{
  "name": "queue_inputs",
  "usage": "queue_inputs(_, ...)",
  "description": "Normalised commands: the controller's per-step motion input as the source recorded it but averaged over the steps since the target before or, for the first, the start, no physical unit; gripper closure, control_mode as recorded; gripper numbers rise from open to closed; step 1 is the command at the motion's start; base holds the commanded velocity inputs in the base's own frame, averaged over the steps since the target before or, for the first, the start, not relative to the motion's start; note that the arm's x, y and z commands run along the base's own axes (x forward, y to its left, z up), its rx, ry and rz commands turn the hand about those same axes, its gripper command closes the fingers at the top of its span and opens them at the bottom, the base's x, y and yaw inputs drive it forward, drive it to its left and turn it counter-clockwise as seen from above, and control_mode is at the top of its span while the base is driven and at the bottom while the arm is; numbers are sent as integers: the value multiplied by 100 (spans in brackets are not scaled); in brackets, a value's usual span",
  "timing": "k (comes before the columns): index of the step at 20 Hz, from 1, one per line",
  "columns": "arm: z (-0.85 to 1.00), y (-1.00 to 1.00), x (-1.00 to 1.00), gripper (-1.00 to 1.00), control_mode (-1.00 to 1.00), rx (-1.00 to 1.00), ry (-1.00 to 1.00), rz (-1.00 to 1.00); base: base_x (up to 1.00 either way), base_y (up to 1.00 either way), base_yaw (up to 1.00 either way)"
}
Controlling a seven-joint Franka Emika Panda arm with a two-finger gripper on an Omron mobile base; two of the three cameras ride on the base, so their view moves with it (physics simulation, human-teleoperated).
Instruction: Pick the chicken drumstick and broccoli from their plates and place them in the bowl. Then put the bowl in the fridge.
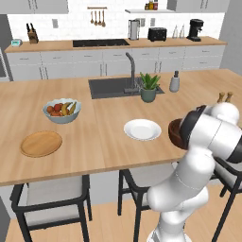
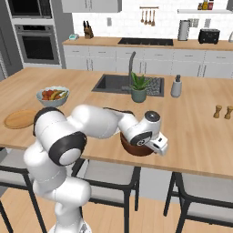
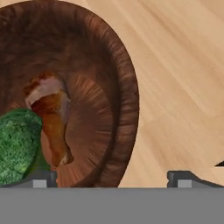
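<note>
From the left base camera, the white arm rises at the lower right and bends over the front edge of the wooden island counter (image 1: 94,142), its elbow covering most of the dark wooden bowl (image 1: 175,132). Just left of the bowl sits the white plate (image 1: 142,129), bare, and well apart at the counter's left end lies the wooden plate (image 1: 41,143), also bare. A pale bowl of fruit (image 1: 62,111) stands behind the wooden plate; a potted plant (image 1: 149,87) and a soap dispenser (image 1: 174,82) flank the sink (image 1: 113,87).

From the right base camera, the arm reaches across from the lower left, the hand hanging over the bowl (image 2: 135,148) near the counter's front edge, so that only the bowl's lower wall shows. The wooden plate (image 2: 19,118) lies at the far left, the fruit bowl (image 2: 53,96) behind it, and a black wall oven (image 2: 35,43) stands at the upper left.

From the hand camera, the gripper (image 3: 111,179) looks down with its jaws spread wide and holding nothing, one fingertip over the bowl's inside, the other over bare counter. Inside the bowl (image 3: 120,87) the chicken drumstick (image 3: 51,116) lies touching the broccoli (image 3: 17,144) at the left edge.
</note>
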Motion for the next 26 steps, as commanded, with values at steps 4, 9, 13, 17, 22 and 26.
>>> queue_inputs(4,-10,0,19,-100,-100,0,0,0,0,0,0)
queue_inputs(9,-21,0,0,-100,-100,0,0,0,0,0,0)
queue_inputs(13,-25,0,0,100,-100,0,0,0,0,0,0)
queue_inputs(17,-4,0,0,100,-100,0,0,0,0,0,0)
queue_inputs(22,-1,0,0,100,-100,0,0,0,0,0,0)
queue_inputs(26,25,4,-11,100,-100,0,0,-2,0,0,0)
